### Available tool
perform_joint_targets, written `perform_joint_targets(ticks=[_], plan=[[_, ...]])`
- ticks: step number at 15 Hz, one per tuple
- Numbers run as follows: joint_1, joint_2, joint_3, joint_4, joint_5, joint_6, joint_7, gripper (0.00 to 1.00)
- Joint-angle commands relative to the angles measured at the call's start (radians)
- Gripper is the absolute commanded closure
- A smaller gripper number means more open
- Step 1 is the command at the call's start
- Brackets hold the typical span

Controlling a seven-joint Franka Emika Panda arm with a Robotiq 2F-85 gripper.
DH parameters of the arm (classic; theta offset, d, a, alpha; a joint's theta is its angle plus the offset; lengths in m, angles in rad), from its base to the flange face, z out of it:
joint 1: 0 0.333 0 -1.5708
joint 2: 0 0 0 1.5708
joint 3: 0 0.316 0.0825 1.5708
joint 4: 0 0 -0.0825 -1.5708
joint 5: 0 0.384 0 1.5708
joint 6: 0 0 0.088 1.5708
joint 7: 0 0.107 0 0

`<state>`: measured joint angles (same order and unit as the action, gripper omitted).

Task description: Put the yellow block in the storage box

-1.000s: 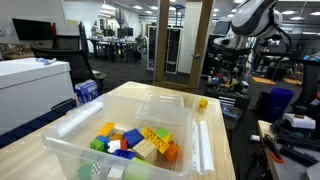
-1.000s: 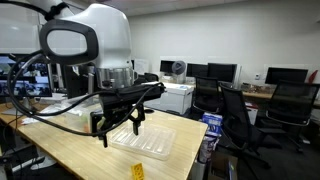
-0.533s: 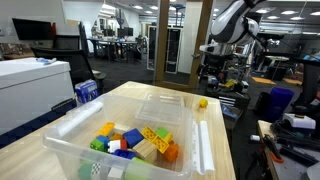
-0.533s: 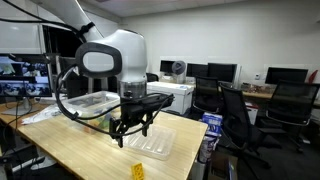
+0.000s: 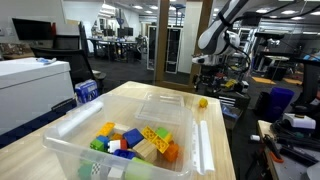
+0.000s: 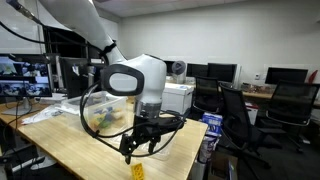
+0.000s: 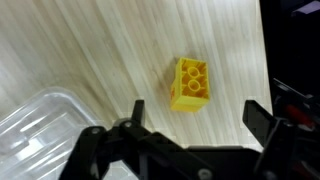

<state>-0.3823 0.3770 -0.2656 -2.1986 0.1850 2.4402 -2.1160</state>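
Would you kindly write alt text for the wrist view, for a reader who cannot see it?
A yellow block lies on the light wooden table, framed by the spread fingers of the open gripper at the bottom edge. A clear plastic lid shows at lower left.

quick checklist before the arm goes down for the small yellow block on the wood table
1. Gripper open: ok, fingers spread wide in the wrist view.
2. Small yellow plastic block between the fingers: ok, roughly centred.
3. Block free of neighbours: ok, alone on the wooden table; the clear plastic piece lies apart.
4. Fingers at block height: not ok, the gripper hovers above it in an exterior view.
5. Large clear plastic storage box open: ok, no lid seen on it.
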Motion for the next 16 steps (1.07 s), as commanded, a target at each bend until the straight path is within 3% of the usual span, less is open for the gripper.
perform_joint_targets(ticks=[1,11,16], plan=[[-0.053,0.080,0.027,0.094,-0.017,-0.109,0.034,0.00],[-0.083,0.176,0.053,0.235,0.005,-0.371,0.186,0.00],[-0.097,0.184,0.045,0.210,0.011,-0.330,0.315,0.00]])
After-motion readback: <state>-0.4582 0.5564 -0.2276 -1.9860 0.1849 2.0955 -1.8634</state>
